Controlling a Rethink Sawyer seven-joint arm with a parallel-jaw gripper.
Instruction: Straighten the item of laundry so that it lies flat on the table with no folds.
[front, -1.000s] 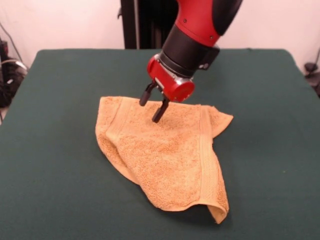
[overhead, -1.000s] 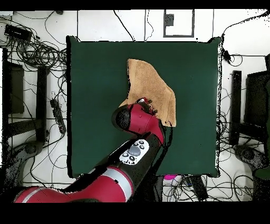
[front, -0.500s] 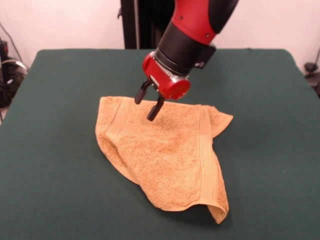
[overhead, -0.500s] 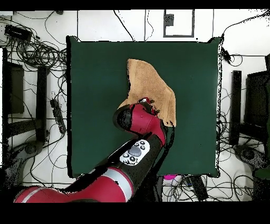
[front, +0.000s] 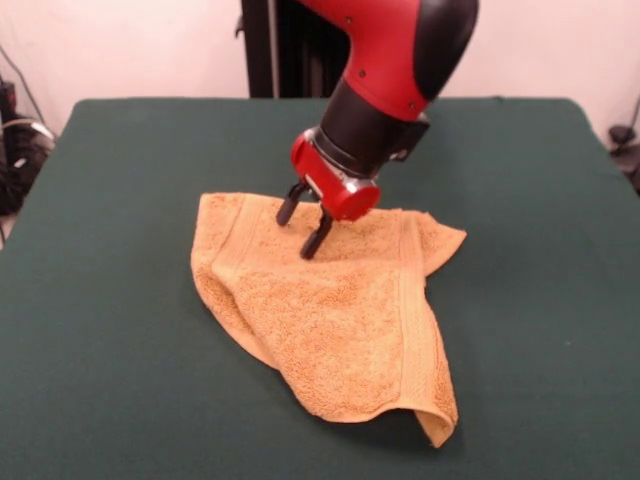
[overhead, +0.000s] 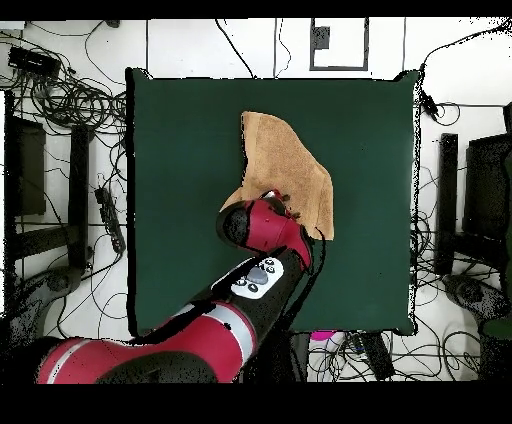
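The orange-tan towel (front: 340, 310) lies crumpled on the dark green table (front: 110, 320), folded over itself into a rough triangle with a curled corner at the near right. In the overhead view the towel (overhead: 285, 160) lies right of centre on the table (overhead: 180, 150). My gripper (front: 300, 230) is open and empty. It points down over the towel's far edge, its fingertips (front: 312, 245) just above or touching the cloth. In the overhead view the arm hides most of the gripper (overhead: 283, 203).
Cables and equipment (overhead: 70, 100) lie on the floor around the table. A black post (front: 258, 48) stands behind the table's far edge. Bare green cloth surrounds the towel on all sides.
The gripper has dropped a little lower toward the towel's far part, still open. The towel has not moved.
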